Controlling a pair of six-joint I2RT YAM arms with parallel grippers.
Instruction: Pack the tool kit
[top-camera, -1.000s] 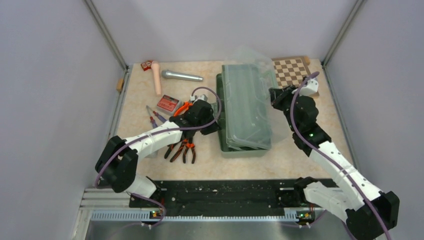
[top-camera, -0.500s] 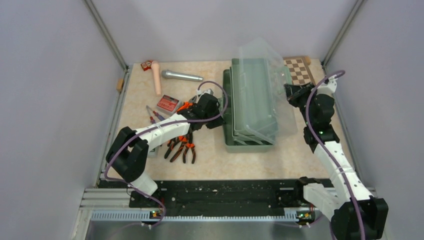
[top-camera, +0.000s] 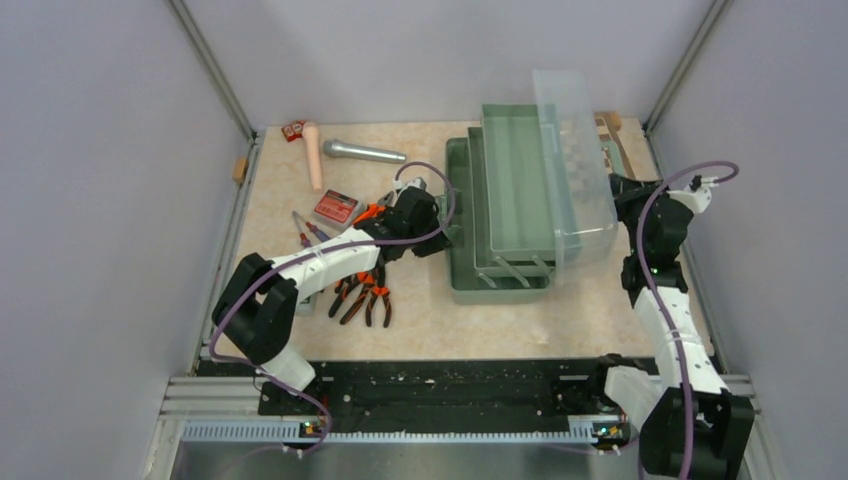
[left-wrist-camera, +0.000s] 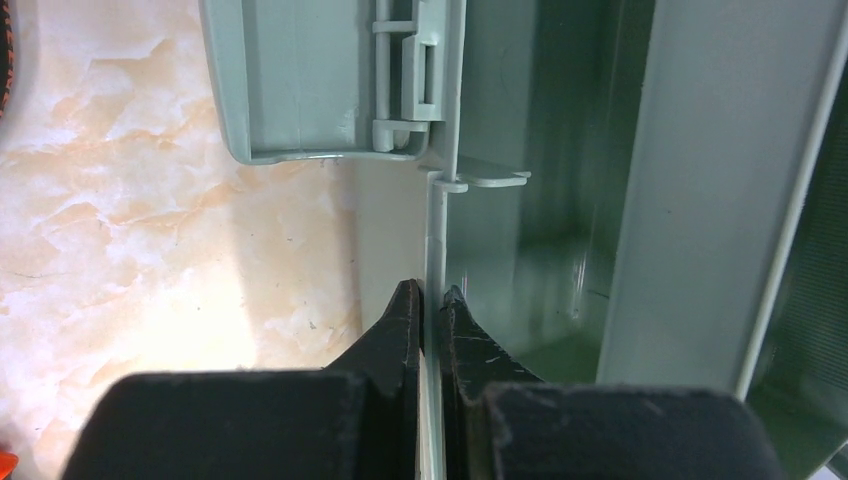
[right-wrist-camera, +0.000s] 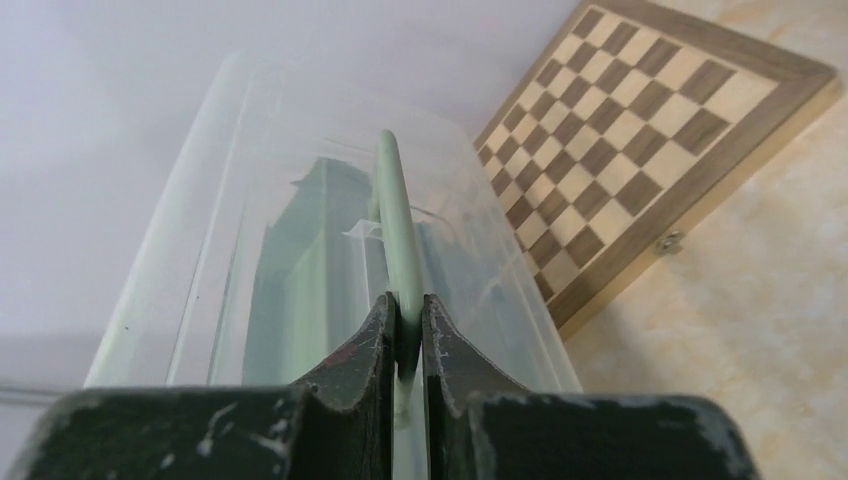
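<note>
the chessboard (right-wrist-camera: 650, 130) is mostly hidden behind the raised lid (top-camera: 580, 190) in the top view, where only its far edge shows, and in the right wrist view its near corner is hidden behind the lid. the pliers (top-camera: 366, 300) lie partly under the left arm, so only the orange-and-black handles are clear. the screwdrivers (top-camera: 305, 232) are thin and hard to tell apart. the small red box (top-camera: 336, 207) has some print on its top, but it is too small to read. the toolbox (top-camera: 497, 291) stands in the middle of the table (top-camera: 590, 320), a little to the right, with its long side running away from the arms. it is sage green, and a long inner tray (top-camera: 515, 180) of the same color sits inside. the translucent lid stands up along the right side of the box. the left gripper (left-wrist-camera: 430, 300) has its jaws pressed on the thin left wall of the toolbox, one finger outside and one inside. the right gripper (right-wrist-camera: 407, 305) pinches the pale green handle of the lid between its two dark fingers. the silver microphone (top-camera: 362, 152) lies near the far edge, well apart from the box.
</note>
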